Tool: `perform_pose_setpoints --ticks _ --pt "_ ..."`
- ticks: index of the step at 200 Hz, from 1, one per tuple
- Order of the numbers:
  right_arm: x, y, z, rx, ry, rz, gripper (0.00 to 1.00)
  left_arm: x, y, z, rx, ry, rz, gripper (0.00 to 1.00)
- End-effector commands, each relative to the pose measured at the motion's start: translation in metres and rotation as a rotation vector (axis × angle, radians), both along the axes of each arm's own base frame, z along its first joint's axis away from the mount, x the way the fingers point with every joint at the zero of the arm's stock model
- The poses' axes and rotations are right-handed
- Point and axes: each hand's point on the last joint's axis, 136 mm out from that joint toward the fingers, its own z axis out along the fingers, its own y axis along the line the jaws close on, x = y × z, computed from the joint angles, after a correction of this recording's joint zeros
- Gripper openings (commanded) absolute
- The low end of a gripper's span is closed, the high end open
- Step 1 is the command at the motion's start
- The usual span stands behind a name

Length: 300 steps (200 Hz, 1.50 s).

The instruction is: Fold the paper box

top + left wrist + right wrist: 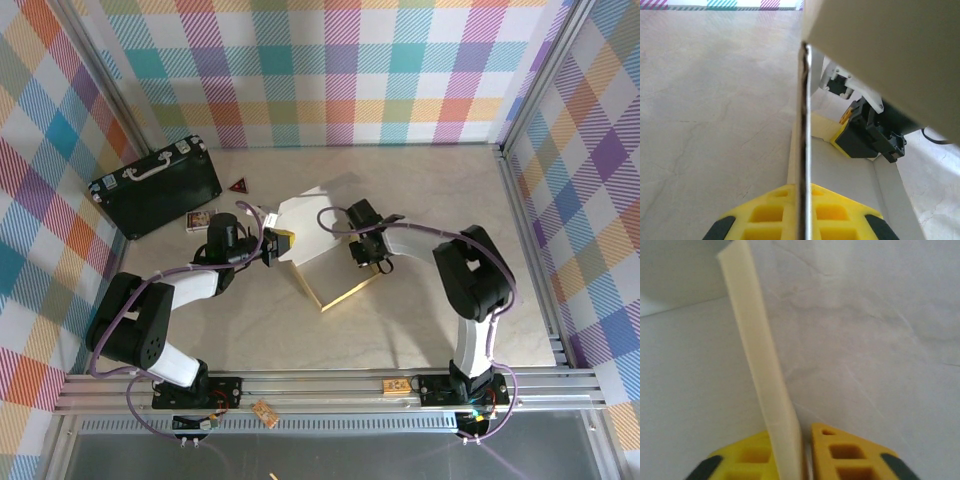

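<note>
Beige tabletop (pixel 430 190) under plaid walls: the paper box (pixel 318 235) sits half-raised right of the black case (pixel 155 188) (white face up). The left gripper (pixel 282 243) pinches the wall nearer the case, and the right gripper (pixel 368 262) pinches the farther flap.

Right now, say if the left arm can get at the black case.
Probably not: the left gripper is shut on the paper box. Freed, it likely could; only a small card pack and a red triangular piece lie toward the black case.

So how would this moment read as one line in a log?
left hand: shut on paper box wall | right hand: shut on another panel | fold: unfinished
</note>
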Motion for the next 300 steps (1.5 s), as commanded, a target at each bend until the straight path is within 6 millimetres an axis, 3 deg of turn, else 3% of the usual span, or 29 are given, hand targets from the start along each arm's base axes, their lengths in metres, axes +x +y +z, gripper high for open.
perform_pose_setpoints --ticks 1,25,47,73,77,88,101,137,184,203,220,237,255,283,300 --pt "-0.021 -0.025 -0.032 -0.252 0.069 -0.02 0.0 0.005 -0.004 0.024 -0.04 -0.067 -0.021 0.06" --pt "-0.022 -0.031 -0.032 -0.386 0.017 -0.039 0.0 0.005 -0.005 0.029 -0.052 -0.072 -0.025 0.06" --pt "-0.023 -0.035 -0.044 -0.42 0.037 -0.046 0.0 0.004 -0.005 0.032 -0.057 -0.077 -0.027 0.06" --pt "-0.029 -0.024 -0.057 -0.324 0.091 -0.04 0.0 0.004 -0.006 0.028 -0.06 -0.066 -0.032 0.06" --pt "-0.029 -0.022 -0.056 -0.301 0.089 -0.04 0.08 0.004 -0.006 0.028 -0.06 -0.067 -0.032 0.06" --pt "-0.027 -0.014 -0.045 -0.223 0.086 -0.042 0.24 0.004 -0.006 0.028 -0.059 -0.066 -0.031 0.06" --pt "-0.022 -0.007 -0.026 -0.169 0.058 -0.031 0.34 0.004 -0.005 0.029 -0.058 -0.066 -0.029 0.06" --pt "-0.008 0.009 0.024 -0.074 -0.031 -0.002 0.43 0.005 -0.005 0.026 -0.051 -0.06 -0.025 0.06" --pt "-0.008 0.022 0.043 0.03 -0.053 0.011 0.61 0.006 -0.005 0.021 -0.044 -0.049 -0.027 0.07" --pt "-0.007 0.022 0.049 0.054 -0.067 0.006 0.63 0.007 -0.005 0.019 -0.042 -0.043 -0.022 0.09" --pt "-0.005 0.017 0.053 0.091 -0.073 -0.016 0.59 0.009 -0.004 0.017 -0.035 -0.034 -0.012 0.15" --pt "-0.004 0.009 0.051 0.121 -0.061 -0.042 0.51 0.015 -0.001 0.015 -0.039 -0.008 0.022 0.37" --pt "-0.008 0.007 0.043 0.193 -0.036 -0.065 0.36 0.022 0.0 0.016 -0.046 0.04 0.06 0.52" --pt "-0.012 0.006 0.022 0.251 -0.007 -0.089 0.11 0.023 0.0 0.022 -0.058 0.063 0.076 0.61" --pt "-0.013 0.007 0.016 0.277 -0.02 -0.105 0.03 0.02 0.013 0.031 -0.037 0.036 0.156 0.68"
